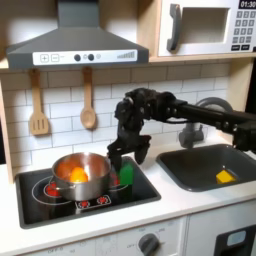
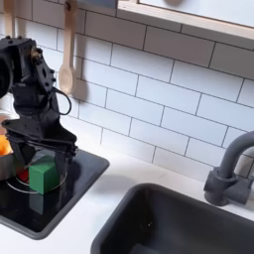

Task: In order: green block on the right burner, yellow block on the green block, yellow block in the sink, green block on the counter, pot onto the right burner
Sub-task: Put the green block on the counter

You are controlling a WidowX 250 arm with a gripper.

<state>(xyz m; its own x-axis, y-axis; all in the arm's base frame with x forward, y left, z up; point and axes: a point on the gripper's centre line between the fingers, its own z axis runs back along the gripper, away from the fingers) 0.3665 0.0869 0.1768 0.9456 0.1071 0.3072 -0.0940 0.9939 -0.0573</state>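
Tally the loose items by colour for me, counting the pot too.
Green: 1, the green block on the cooktop under the gripper
Yellow: 1, the yellow block in the sink
Orange: 1, the orange piece in the pot
Steel: 1, the pot
Total: 4

All-black WidowX arm: boxy servo links, glossy plastic housings, black two-finger gripper, thin dark cable along the joints.
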